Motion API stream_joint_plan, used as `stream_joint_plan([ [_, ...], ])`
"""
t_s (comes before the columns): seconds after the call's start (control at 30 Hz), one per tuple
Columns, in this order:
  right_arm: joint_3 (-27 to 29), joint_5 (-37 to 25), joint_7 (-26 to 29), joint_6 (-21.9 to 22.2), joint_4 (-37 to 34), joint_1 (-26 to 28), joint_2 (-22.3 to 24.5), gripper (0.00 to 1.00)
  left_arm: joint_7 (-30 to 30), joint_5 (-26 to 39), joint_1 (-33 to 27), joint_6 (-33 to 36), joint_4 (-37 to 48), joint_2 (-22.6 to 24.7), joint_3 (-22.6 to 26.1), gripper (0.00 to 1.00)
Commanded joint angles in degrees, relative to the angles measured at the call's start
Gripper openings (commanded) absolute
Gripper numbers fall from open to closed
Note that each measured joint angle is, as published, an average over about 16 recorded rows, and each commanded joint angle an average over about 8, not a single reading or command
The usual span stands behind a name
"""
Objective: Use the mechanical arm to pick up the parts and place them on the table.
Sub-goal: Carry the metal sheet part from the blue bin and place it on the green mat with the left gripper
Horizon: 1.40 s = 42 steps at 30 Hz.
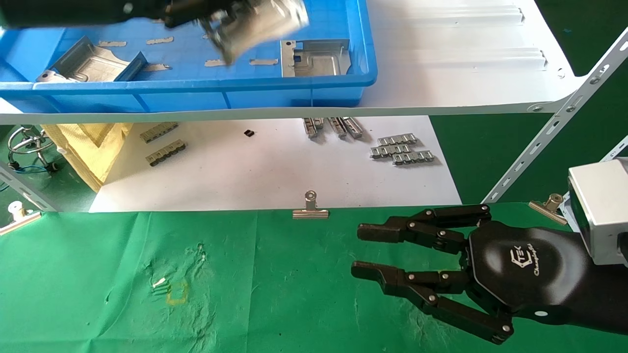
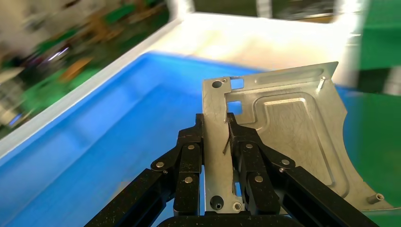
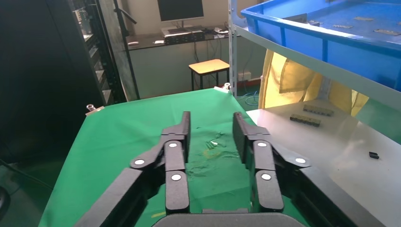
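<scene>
Green cloth table [image 1: 294,294], right pincer [image 1: 358,250] spread above, left pincer [image 2: 216,124] gripping part [image 2: 283,137].

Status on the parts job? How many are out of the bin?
None sit on the green table yet. The left hand is clamped on one part above the blue bin. Two parts remain inside. The right hand hangs open over the table, empty.
</scene>
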Motion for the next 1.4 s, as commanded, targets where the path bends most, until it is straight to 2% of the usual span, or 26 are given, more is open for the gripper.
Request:
stream_joint_plan([
  [0.03, 0.0, 0.0, 0.0, 0.0, 0.0, 0.0, 0.0, 1.0, 2.3, -0.6, 0.1, 6.3, -0.7, -1.1, -0.4, 0.0],
  [0.17, 0.0, 0.0, 0.0, 0.0, 0.0, 0.0, 0.0, 1.0, 5.6, -2.8, 1.8, 10.8, -4.5, -3.6, 0.0, 0.0],
  [0.3, 0.0, 0.0, 0.0, 0.0, 0.0, 0.0, 0.0, 1.0, 8.1, -7.5, 6.6, 11.5, -13.1, -8.0, 1.9, 0.0],
  [0.47, 0.0, 0.0, 0.0, 0.0, 0.0, 0.0, 0.0, 1.0, 12.4, -14.9, 15.1, 11.3, -26.4, -16.2, 7.0, 0.0],
  [0.57, 0.0, 0.0, 0.0, 0.0, 0.0, 0.0, 0.0, 1.0, 15.6, -17.1, 19.0, 10.9, -30.0, -20.0, 10.6, 0.0],
  [0.7, 0.0, 0.0, 0.0, 0.0, 0.0, 0.0, 0.0, 1.0, 21.5, -15.4, 22.4, 10.4, -29.4, -22.0, 15.8, 0.0],
  [0.83, 0.0, 0.0, 0.0, 0.0, 0.0, 0.0, 0.0, 1.0, 28.9, -11.7, 24.8, 9.3, -25.7, -21.6, 19.9, 0.0],
  [1.07, 0.0, 0.0, 0.0, 0.0, 0.0, 0.0, 0.0, 1.0, 38.4, -9.4, 27.7, 8.5, -16.0, -19.0, 22.2, 0.0],
  [1.1, 0.0, 0.0, 0.0, 0.0, 0.0, 0.0, 0.0, 1.0, 39.4, -9.6, 28.0, 8.5, -14.8, -18.6, 22.2, 0.06],
  [1.33, 0.0, 0.0, 0.0, 0.0, 0.0, 0.0, 0.0, 1.0, 44.5, -10.8, 28.5, 9.1, -8.7, -16.3, 22.2, 0.93],
  [1.37, 0.0, 0.0, 0.0, 0.0, 0.0, 0.0, 0.0, 1.0, 45.2, -10.8, 28.4, 9.1, -8.0, -16.0, 22.3, 1.0],
  [1.4, 0.0, 0.0, 0.0, 0.0, 0.0, 0.0, 0.0, 1.0, 45.8, -10.8, 28.2, 9.2, -7.4, -15.7, 22.3, 1.0],
])
